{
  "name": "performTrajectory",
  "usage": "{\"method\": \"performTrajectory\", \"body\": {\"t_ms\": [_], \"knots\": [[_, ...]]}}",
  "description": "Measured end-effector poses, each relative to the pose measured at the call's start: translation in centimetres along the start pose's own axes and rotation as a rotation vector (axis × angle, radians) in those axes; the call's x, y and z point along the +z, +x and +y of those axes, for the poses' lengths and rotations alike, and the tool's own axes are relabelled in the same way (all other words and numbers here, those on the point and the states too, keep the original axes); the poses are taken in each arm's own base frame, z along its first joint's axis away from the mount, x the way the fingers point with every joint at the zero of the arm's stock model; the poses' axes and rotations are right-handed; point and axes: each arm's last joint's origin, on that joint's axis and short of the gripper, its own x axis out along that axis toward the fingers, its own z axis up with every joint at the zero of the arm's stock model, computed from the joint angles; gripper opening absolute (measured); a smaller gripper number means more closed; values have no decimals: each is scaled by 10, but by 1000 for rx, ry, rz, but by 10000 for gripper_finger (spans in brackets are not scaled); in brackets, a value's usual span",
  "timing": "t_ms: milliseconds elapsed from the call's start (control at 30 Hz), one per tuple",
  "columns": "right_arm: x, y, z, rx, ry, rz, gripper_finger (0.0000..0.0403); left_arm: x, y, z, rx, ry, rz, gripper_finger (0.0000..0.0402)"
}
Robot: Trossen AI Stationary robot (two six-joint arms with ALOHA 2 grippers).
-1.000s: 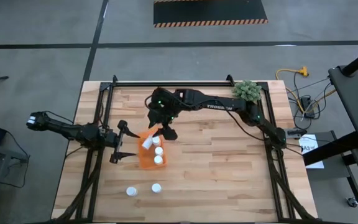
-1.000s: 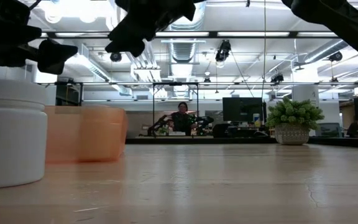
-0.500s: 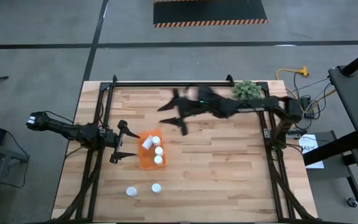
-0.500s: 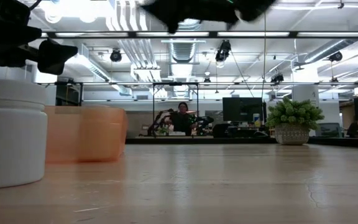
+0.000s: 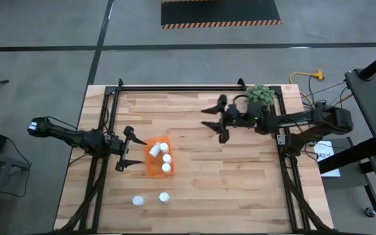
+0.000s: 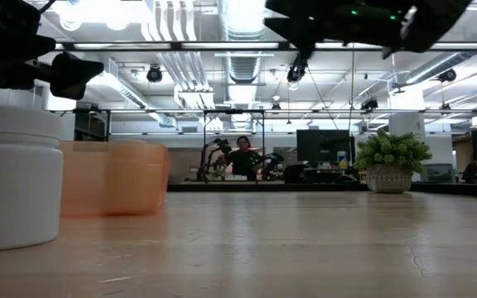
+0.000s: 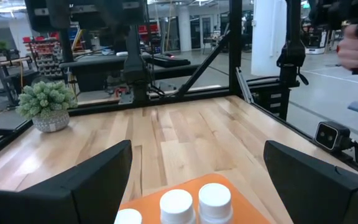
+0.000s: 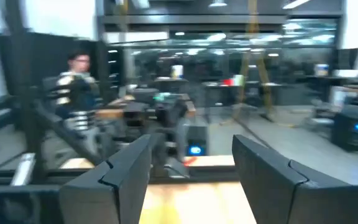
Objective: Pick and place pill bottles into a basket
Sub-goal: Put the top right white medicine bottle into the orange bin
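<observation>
Where the basket [image 6: 110,178] stands, its bottles are hidden in the low view.

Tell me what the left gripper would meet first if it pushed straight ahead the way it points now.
The left gripper, open, points across the table at the basket just ahead. Its near wall, or the pill bottles inside, would likely come first. How high the fingers ride is unclear, so they might pass over the rim.

Two dark fingers [image 8: 126,180] stand apart with nothing between them — just a strip of pale wooden table [image 8: 191,208]. Beyond, a blurred room, with a person [image 8: 73,93] standing off to one side.
</observation>
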Motion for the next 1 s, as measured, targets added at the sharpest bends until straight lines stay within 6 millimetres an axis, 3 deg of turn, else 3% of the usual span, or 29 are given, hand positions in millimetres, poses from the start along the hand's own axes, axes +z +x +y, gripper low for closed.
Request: {"method": "performTrajectory", "body": {"t_ms": [367, 533, 733, 1000], "knots": [[-41, -98, 12, -96, 63, -196, 215, 11, 0, 0, -11, -12, -115, 345], [-60, -134, 13, -177, 88, -175, 215, 11, 0, 0, -13, -25, -117, 345], [-68, -139, 14, -181, 89, -2, 215, 11, 0, 0, -16, -169, -118, 345], [-70, -150, 16, -165, 35, 109, 215, 12, 0, 2, 37, -167, -121, 345]]}}
